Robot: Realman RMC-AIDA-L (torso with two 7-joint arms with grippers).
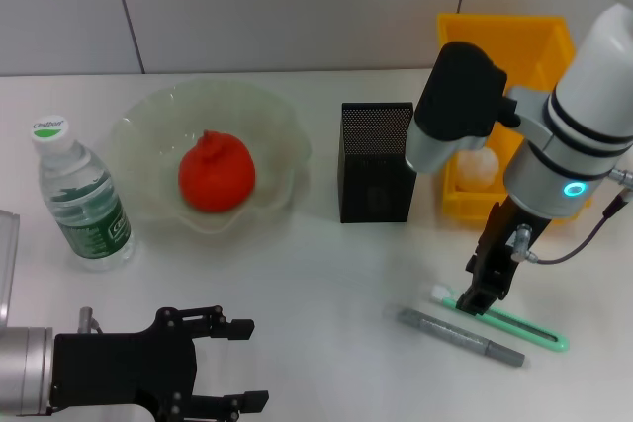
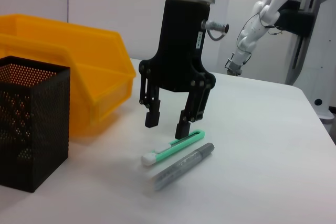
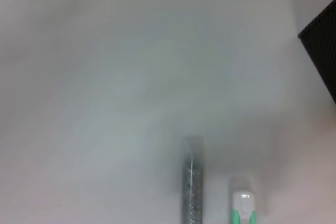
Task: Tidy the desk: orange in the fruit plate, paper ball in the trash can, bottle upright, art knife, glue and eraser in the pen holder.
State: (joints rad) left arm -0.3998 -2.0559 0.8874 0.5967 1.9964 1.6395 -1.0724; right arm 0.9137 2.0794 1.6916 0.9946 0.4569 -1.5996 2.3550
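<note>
Spread apart and empty, the right gripper's [image 2: 167, 124] jaws straddle the slim mint-green plastic art knife [image 2: 173, 147] lying flat on the white desk [image 1: 326, 274] beside a grey glitter glue stick [image 1: 460, 335], a gap only the left wrist view reveals.

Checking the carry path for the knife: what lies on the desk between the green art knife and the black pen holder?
Bare tabletop only. The head view shows nothing between the art knife and the pen holder; the grey glue stick lies on the knife's near side.
</note>
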